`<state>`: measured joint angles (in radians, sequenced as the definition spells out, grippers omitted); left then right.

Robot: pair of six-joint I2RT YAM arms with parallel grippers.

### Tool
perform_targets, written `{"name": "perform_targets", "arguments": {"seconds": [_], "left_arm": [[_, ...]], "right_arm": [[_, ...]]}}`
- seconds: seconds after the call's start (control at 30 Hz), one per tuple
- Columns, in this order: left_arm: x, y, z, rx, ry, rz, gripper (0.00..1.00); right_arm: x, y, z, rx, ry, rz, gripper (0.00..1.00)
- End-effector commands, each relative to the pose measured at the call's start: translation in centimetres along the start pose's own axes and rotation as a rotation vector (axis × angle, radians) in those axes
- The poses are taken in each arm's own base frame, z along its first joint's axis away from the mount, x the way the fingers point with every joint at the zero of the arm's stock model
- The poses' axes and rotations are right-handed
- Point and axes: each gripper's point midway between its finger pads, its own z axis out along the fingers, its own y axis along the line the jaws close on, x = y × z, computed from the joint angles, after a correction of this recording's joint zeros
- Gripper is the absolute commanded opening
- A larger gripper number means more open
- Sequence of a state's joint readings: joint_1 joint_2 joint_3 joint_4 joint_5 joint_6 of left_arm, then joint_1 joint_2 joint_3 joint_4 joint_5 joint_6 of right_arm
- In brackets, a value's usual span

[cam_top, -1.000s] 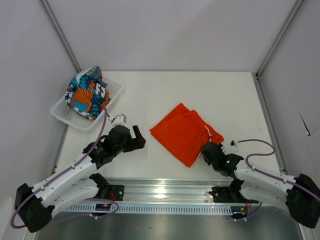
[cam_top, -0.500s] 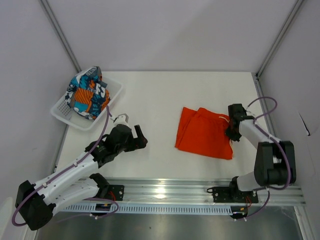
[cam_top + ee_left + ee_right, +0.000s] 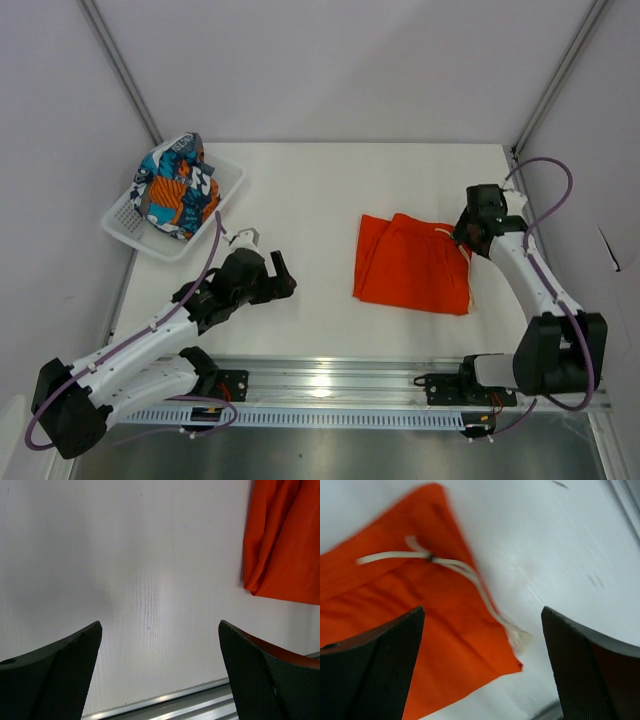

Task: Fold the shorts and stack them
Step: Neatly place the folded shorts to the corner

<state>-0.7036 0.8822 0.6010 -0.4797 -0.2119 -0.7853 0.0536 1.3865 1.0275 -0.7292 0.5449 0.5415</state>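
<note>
The plain orange shorts (image 3: 412, 265) lie flat on the table right of centre, folded into a rough rectangle, with the white drawstring (image 3: 445, 562) at their right edge. My right gripper (image 3: 468, 233) hovers open over that right edge, nothing between its fingers; in the right wrist view the orange shorts (image 3: 420, 625) lie below the spread jaws (image 3: 482, 665). The patterned shorts (image 3: 175, 185) sit bunched in the basket at the back left. My left gripper (image 3: 284, 277) stands open over bare table, well left of the orange shorts (image 3: 285, 545).
The white mesh basket (image 3: 122, 222) stands at the table's back left corner. A metal rail (image 3: 330, 380) runs along the near edge. Grey walls and frame posts close in the sides and back.
My right arm swung from the near edge to the far right, dragging the orange shorts right and flattening them, then opened and let go. The left arm barely moved.
</note>
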Motion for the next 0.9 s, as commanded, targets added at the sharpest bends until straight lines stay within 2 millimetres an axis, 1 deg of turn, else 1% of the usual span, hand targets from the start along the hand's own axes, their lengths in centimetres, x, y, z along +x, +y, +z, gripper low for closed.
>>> {"name": "perform_targets", "arguments": {"seconds": [0.0,0.03,0.07,0.1,0.13,0.17,0.2,0.23,0.27,0.3,0.33,0.37,0.4,0.43,0.47,0.5,0.53,0.57,0.6,0.67,0.7,0.77,0.8,0.83,0.87], "left_arm": [[-0.6,-0.4,0.1,0.024,-0.023,-0.004,0.99],[-0.6,-0.4,0.1,0.026,-0.022,-0.002,0.99],[-0.6,-0.5,0.2,0.028,-0.022,-0.003,0.99],[-0.6,-0.6,0.2,0.029,-0.018,-0.002,0.99],[-0.6,-0.8,0.2,0.033,-0.016,-0.001,0.99],[-0.5,-0.7,0.2,0.03,-0.011,0.002,0.99],[-0.7,-0.8,0.1,0.032,-0.013,0.004,0.99],[-0.8,-0.9,0.1,0.031,-0.014,0.006,0.99],[-0.9,-0.9,0.0,0.031,-0.018,0.007,0.99],[-1.0,-0.9,-0.1,0.034,-0.022,0.007,0.99],[-1.0,-0.8,-0.2,0.032,-0.022,0.009,0.99],[-1.1,-0.8,-0.2,0.032,-0.026,0.01,0.99],[-1.1,-0.8,-0.3,0.03,-0.026,0.012,0.99],[-1.1,-0.8,-0.3,0.031,-0.027,0.011,0.99],[-1.1,-0.8,-0.3,0.03,-0.026,0.013,0.99],[-1.1,-0.7,-0.3,0.028,-0.027,0.016,0.99],[-1.1,-0.7,-0.4,0.026,-0.025,0.018,0.99],[-1.1,-0.7,-0.4,0.025,-0.024,0.019,0.99],[-1.1,-0.6,-0.4,0.021,-0.024,0.022,0.99],[-1.3,-0.7,-0.5,0.023,-0.028,0.023,0.99],[-1.3,-0.6,-0.5,0.019,-0.028,0.023,0.99],[-1.2,-0.6,-0.5,0.018,-0.027,0.025,0.99],[-1.3,-0.7,-0.5,0.021,-0.03,0.026,0.99],[-1.2,-0.6,-0.3,0.017,-0.026,0.029,0.99],[-1.2,-0.6,-0.3,0.016,-0.026,0.029,0.99]], "right_arm": [[-2.5,5.6,-5.3,-0.371,-0.087,-0.1,0.99],[-1.7,8.3,-7.3,-0.553,-0.075,-0.129,0.99],[-0.9,9.9,-8.6,-0.642,-0.082,-0.199,0.99],[-1.0,11.3,-9.7,-0.712,-0.113,-0.224,0.99],[-0.5,12.2,-10.0,-0.733,-0.117,-0.258,0.99],[0.3,13.5,-10.9,-0.765,-0.13,-0.325,0.99],[0.6,14.3,-11.2,-0.773,-0.139,-0.362,1.0],[0.4,15.3,-11.4,-0.777,-0.162,-0.386,1.0],[0.7,16.5,-11.0,-0.771,-0.171,-0.426,0.99],[1.6,17.9,-11.7,-0.812,-0.206,-0.524,0.99],[1.7,19.3,-12.3,-0.848,-0.243,-0.568,1.0],[2.2,20.6,-12.0,-0.848,-0.26,-0.641,1.0],[2.8,21.9,-12.8,-0.874,-0.275,-0.681,1.0],[3.1,22.7,-12.9,-0.882,-0.27,-0.698,0.99],[4.3,24.0,-11.9,-0.886,-0.239,-0.758,0.99],[3.7,25.1,-12.6,-0.901,-0.255,-0.794,0.99],[4.2,25.9,-12.7,-0.904,-0.248,-0.827,1.0],[4.4,26.6,-12.5,-0.902,-0.241,-0.855,1.0],[4.6,27.9,-11.7,-0.878,-0.226,-0.888,1.0],[4.8,29.0,-11.2,-0.849,-0.227,-0.936,1.0],[5.4,29.9,-10.6,-0.847,-0.211,-0.974,1.0],[6.2,30.6,-10.3,-0.839,-0.189,-1.006,1.0],[6.7,31.5,-9.7,-0.846,-0.173,-1.029,0.99],[7.0,31.7,-9.4,-0.842,-0.161,-1.042,0.99],[7.8,31.2,-8.8,-0.819,-0.116,-1.073,0.99]]}}
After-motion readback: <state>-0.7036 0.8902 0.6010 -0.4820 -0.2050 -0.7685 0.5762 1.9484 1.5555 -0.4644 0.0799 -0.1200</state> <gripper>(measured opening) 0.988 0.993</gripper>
